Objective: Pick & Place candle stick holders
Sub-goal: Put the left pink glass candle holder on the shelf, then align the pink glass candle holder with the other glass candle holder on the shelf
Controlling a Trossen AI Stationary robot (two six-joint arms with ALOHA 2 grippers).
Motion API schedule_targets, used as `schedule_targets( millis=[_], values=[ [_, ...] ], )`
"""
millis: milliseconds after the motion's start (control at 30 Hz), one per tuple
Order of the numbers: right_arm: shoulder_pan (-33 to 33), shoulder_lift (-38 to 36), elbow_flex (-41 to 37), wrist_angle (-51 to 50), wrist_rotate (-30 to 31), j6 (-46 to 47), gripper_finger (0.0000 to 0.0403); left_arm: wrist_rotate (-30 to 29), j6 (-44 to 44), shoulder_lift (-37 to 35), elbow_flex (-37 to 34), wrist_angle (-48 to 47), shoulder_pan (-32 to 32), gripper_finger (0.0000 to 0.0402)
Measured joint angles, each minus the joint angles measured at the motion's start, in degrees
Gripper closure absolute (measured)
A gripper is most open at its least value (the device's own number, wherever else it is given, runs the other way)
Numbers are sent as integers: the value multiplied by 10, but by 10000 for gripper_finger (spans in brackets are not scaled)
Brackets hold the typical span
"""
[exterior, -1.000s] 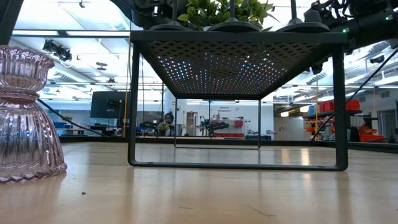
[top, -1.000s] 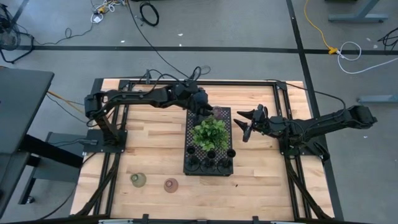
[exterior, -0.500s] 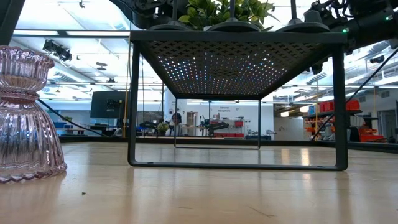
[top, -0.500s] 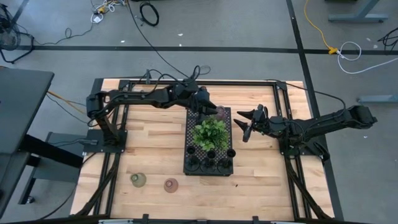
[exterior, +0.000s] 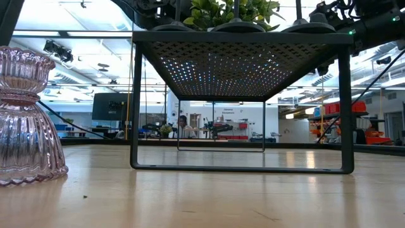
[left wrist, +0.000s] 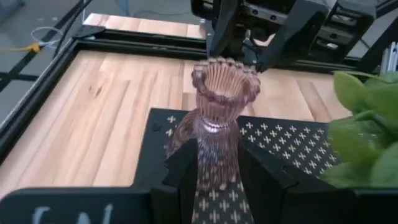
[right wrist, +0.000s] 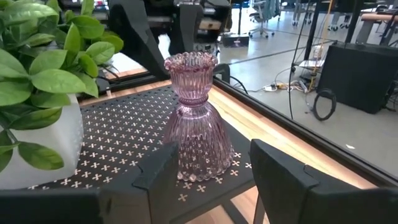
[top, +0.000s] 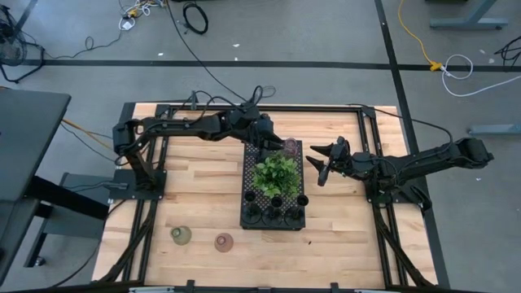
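Holder: ribbed pink glass candle stick holder (left wrist: pixel 217 124) stands upright on the tray's far end.
Left gripper (left wrist: pixel 214 168): fingers part-closed round its skirt, contact unclear.
Right gripper (top: pixel 319 165): jaws half open, empty, beside the tray.
Tray: black perforated raised tray (top: pixel 250 167) carries leafy green plant (top: pixel 275 173) and black stemmed holders (top: pixel 277 203).
Left to do: olive-green holder (top: pixel 180 235) and pink-brown holder (top: pixel 223 242) wait on the table.

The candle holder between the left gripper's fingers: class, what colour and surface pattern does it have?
Translucent pink glass holder, vertically ribbed; clearest in the right wrist view.
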Motion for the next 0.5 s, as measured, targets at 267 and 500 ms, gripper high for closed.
schedule_targets(
  millis=[267, 500],
  values=[
    [0, 0, 0, -1, 0, -4, 202, -5, -1, -53, 0, -124, 13, 285],
    [0, 0, 0, -5, 0, -1, 202, -35, -19, -104, 0, -356, 5, 285]
  ],
)
